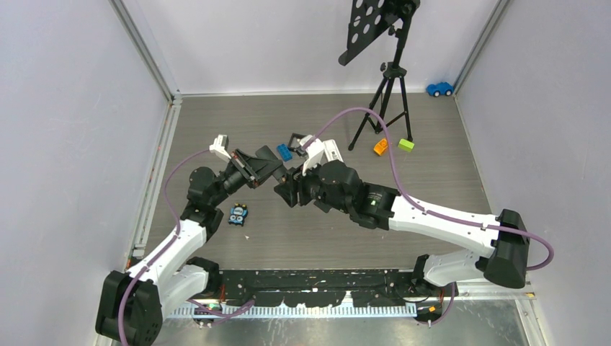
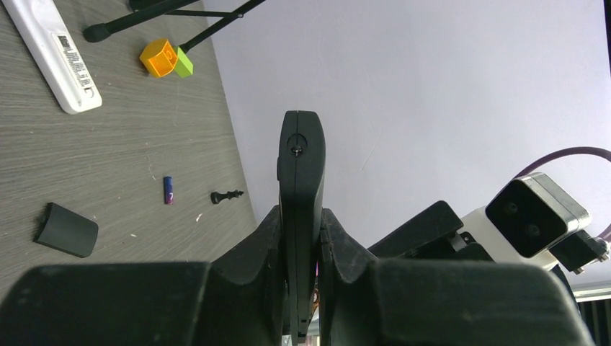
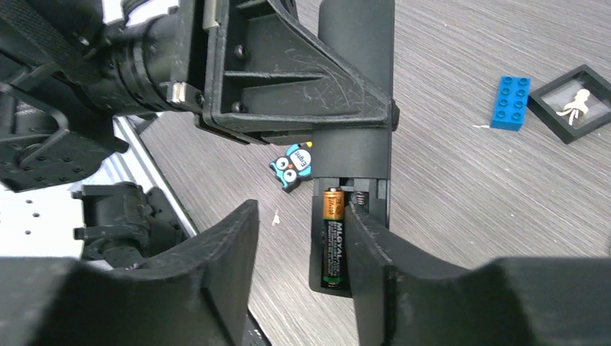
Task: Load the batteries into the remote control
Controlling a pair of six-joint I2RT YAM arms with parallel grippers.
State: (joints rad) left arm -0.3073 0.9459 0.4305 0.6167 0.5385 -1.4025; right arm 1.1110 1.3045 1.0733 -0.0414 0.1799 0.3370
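Grey wood-grain table [image 1: 302,245], with a black tripod stand carrying a perforated plate [image 1: 389,94] at the far side, well beyond both pincers.

Left pincer [image 2: 301,216]: clamped tight on the black plastic remote [image 2: 301,158]. It is held edge-on between the fingers, lifted off the table, with its long end sticking out past the fingertips.

Right pincer [image 3: 301,223]: jaws apart, gripping nothing. It sits at the open battery bay at the remote's near end.

White slim remote [image 2: 54,54] lies flat on the table, far out ahead of the left pincer and off to one side. Dark curved plastic cover [image 2: 66,229] lies on the table on that same side, closer in.

Blue studded brick [image 3: 510,103] and small black square frame with a white figure [image 3: 576,102] are on the table beyond the right pincer, near each other. Owl-print card [image 3: 294,166] lies on the table off to one side of the held remote, just ahead of the right pincer's gap.

Green-and-black battery with a copper end [image 3: 333,238] is seated lengthwise in the bay, right against the inner face of one right-pincer finger [image 3: 364,245]. The other finger is well apart from it. The slot next to it is hidden by that near finger.

Purple-blue battery [image 2: 168,190] is loose on the table, well off to the side of the left pincer, near a tiny black knob-like piece [image 2: 225,195].
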